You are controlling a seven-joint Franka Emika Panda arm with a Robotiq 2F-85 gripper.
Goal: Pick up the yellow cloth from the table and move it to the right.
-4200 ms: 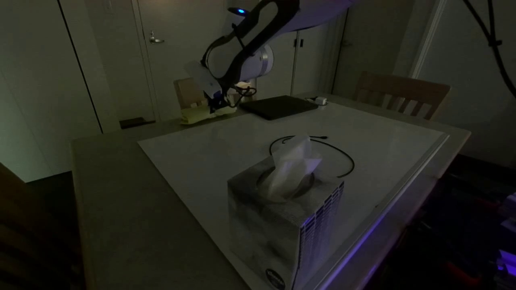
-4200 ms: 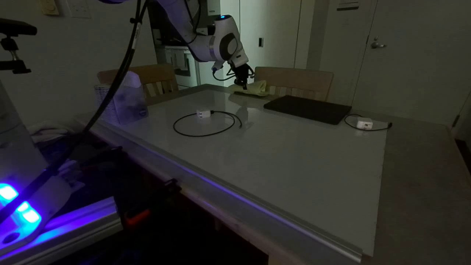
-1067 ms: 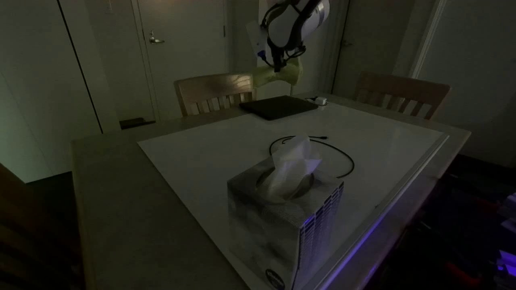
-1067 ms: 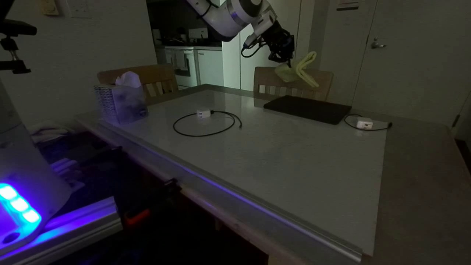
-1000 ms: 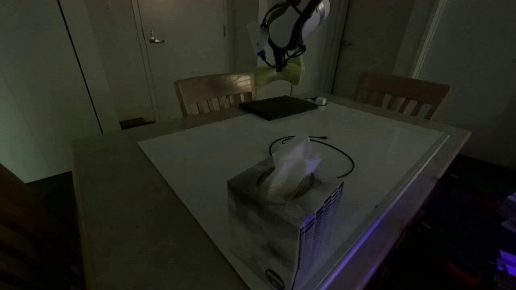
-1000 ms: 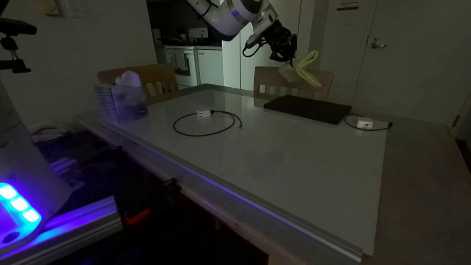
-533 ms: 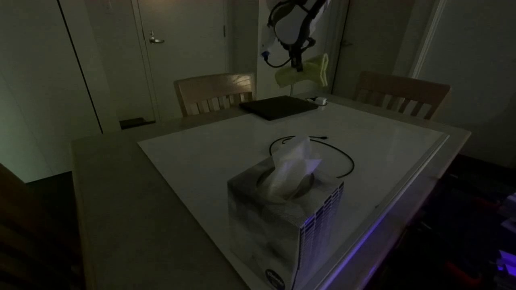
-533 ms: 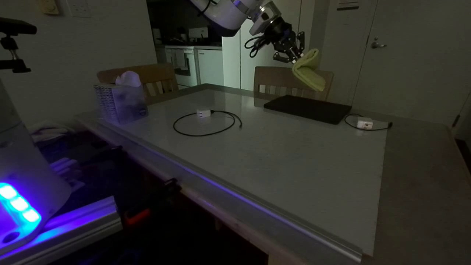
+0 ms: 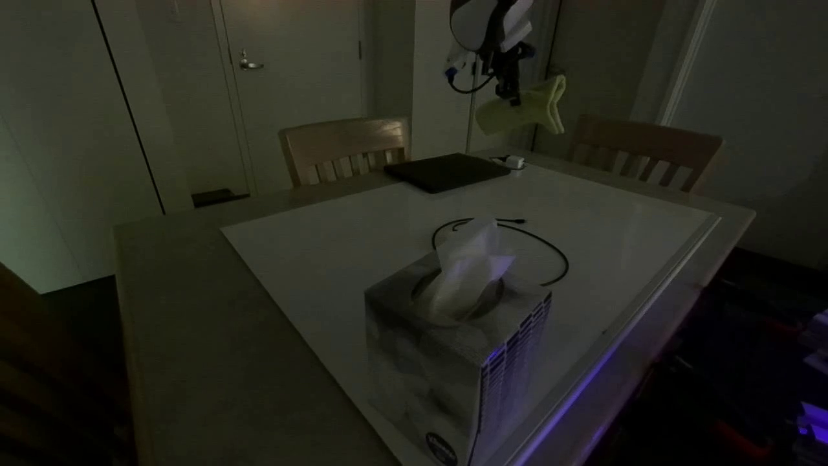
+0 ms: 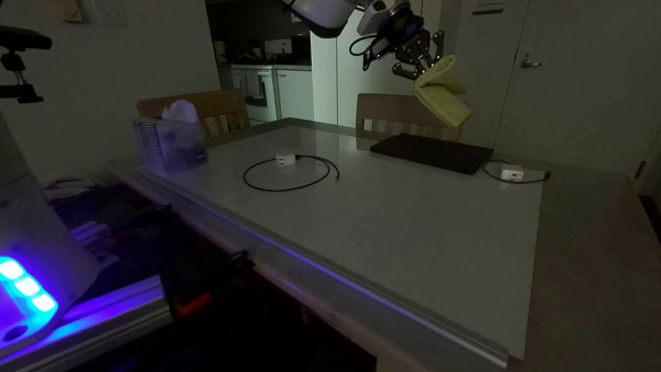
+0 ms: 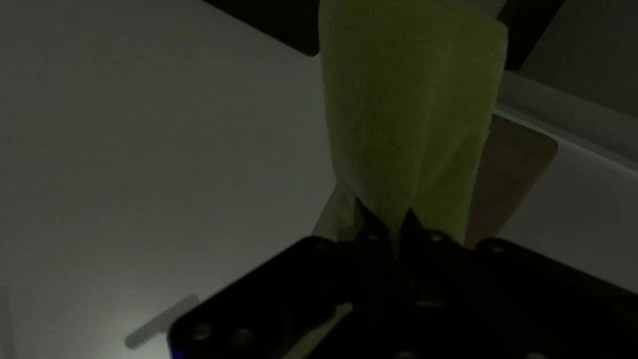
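Observation:
The yellow cloth (image 10: pixel 443 95) is a pale yellow-green folded bundle in the air above the far part of the table (image 10: pixel 413 232). It also shows in an exterior view (image 9: pixel 540 110), hanging clear of the table (image 9: pixel 323 246). My gripper (image 10: pixel 426 68) is shut on one end of the cloth, and the folded rest sticks out and droops beyond the fingertips. In the wrist view the dark gripper (image 11: pixel 384 214) pinches the cloth (image 11: pixel 408 109), which fills the upper middle. The view is dark, and part of the cloth between the fingers is hidden.
A dark flat pad (image 10: pixel 431 153) lies on the table near and below the cloth. A white charger (image 10: pixel 511 173) with a cable lies beside it. Another charger with a looped cable (image 10: pixel 289 190) and a tissue box (image 9: pixel 453 362) stand elsewhere on the table. Wooden chairs (image 9: pixel 349 142) line the edges.
Some seconds ago the cloth lay at the table's far edge under the gripper. It has been lifted, and over the last second moves rightward in both exterior views while the wrist turns.

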